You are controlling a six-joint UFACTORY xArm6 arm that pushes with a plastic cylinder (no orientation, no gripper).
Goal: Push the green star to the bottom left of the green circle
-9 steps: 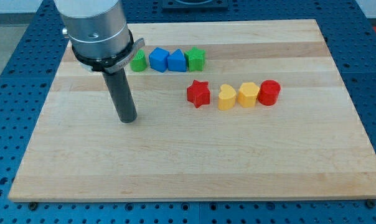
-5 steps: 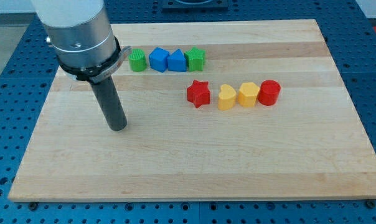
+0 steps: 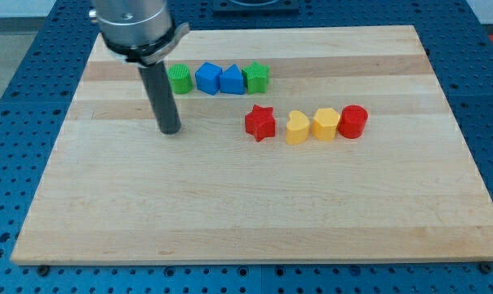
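The green star sits at the right end of a row near the view's top. The green circle is at the left end of that row, with two blue blocks between them. My tip rests on the board just below and slightly left of the green circle, apart from every block. The rod rises past the circle's left side.
A second row lies lower right: a red star, a yellow heart, a yellow block and a red cylinder. The wooden board sits on a blue perforated table.
My tip first slid down-left, then moved up and to the right, ending closer to the green circle. No block has moved.
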